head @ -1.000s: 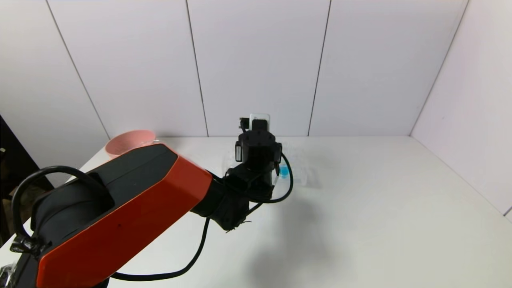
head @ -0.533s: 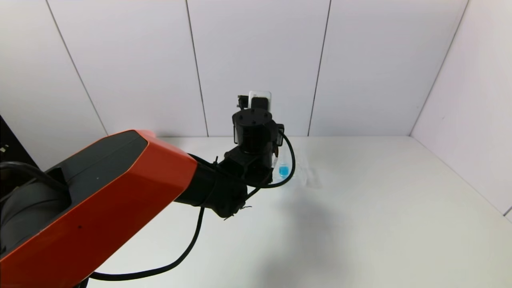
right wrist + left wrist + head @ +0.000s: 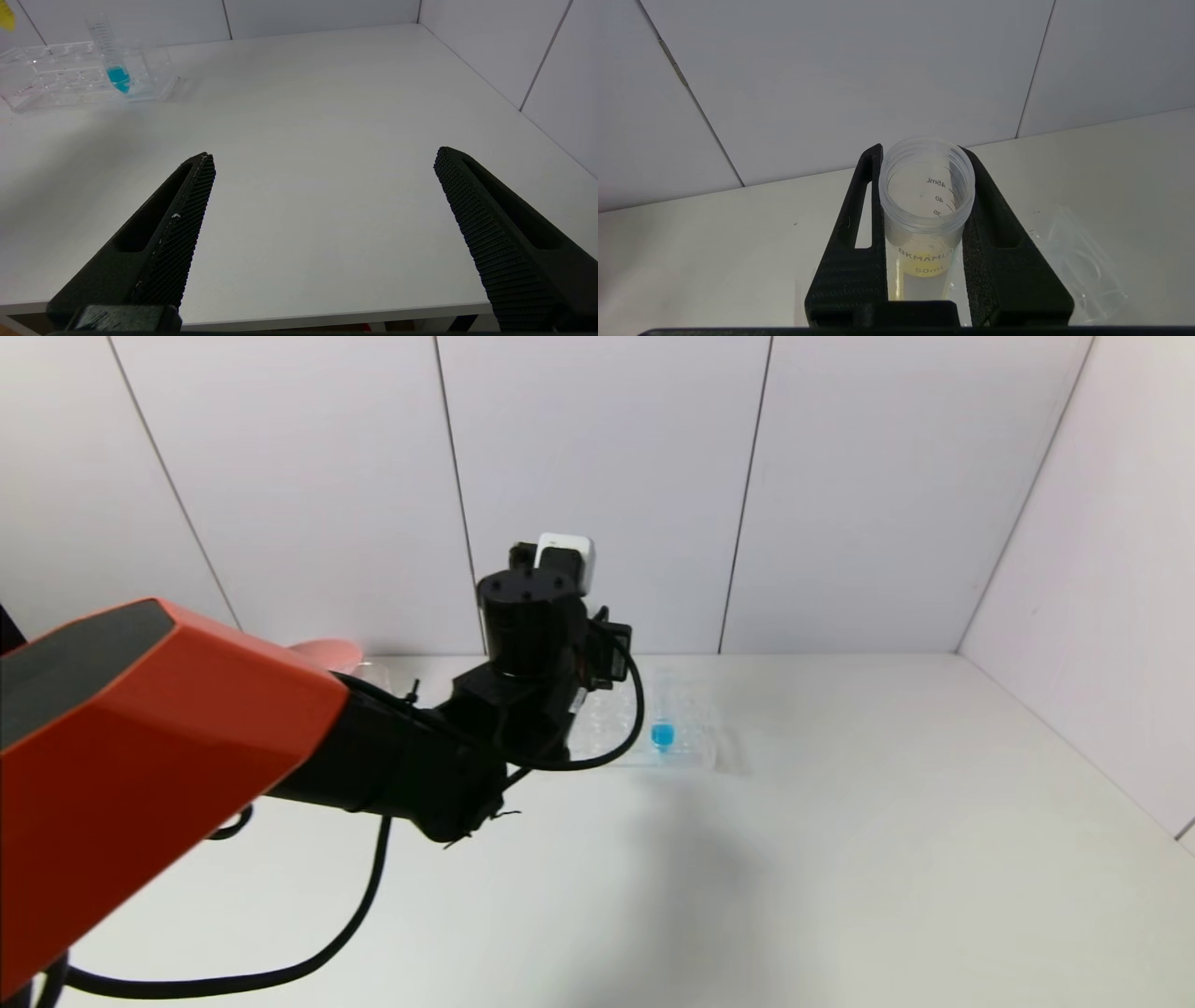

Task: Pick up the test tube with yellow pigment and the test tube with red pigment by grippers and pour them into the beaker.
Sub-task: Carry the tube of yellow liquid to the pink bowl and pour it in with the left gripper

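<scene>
Left wrist view, left tool [image 3: 924,163] clamping yellow tube [image 3: 927,205], hidden from head view

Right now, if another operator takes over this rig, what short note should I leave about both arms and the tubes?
Left gripper: jaws shut on the test tube with yellow pigment, held upright above the rack.
Right gripper: jaws open, empty, idle near the table's front edge.
The blue tube stands in the rack. The pink bowl is at the far left, mostly hidden by the arm.
Done: yellow tube picked up.
Left: pour it. The beaker and the red tube are not visible now.
</scene>
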